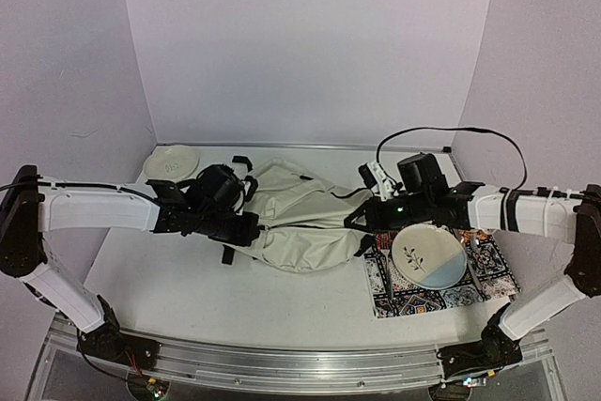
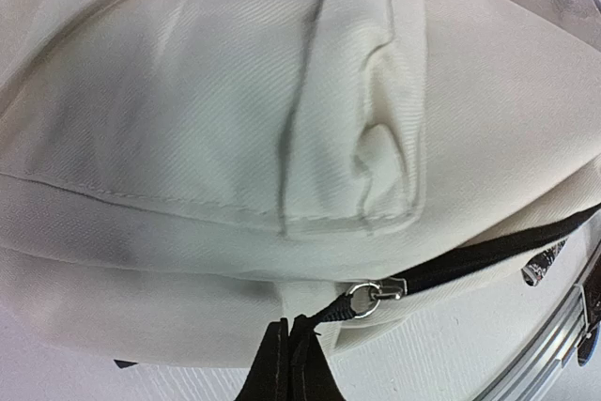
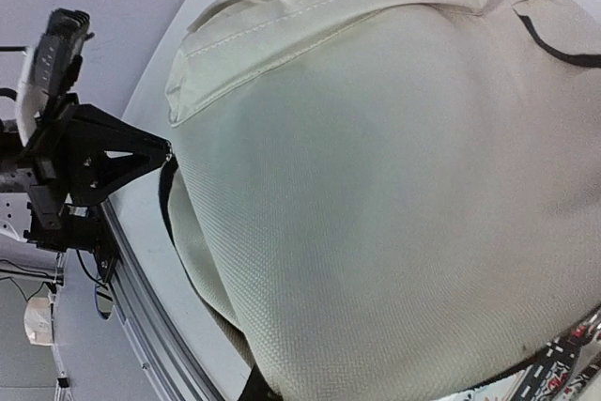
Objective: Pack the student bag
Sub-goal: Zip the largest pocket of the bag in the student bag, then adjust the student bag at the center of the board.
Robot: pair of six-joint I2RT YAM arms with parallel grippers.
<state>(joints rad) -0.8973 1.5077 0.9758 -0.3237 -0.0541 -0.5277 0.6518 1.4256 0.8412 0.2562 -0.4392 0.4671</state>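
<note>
The student bag (image 1: 296,213) lies mid-surface (image 1: 188,288) between the arms. The left pincer (image 2: 292,335) pinches the black zipper tab (image 2: 327,313) at the bag's left edge. The right pincer (image 1: 362,220) is pressed together at the right edge, its hold hidden. That edge reaches a patterned mat (image 1: 413,302) bearing a plate (image 1: 429,255). Another plate (image 1: 171,162) sits back left. Bare surface runs forward to the near rail (image 1: 300,363).
</note>
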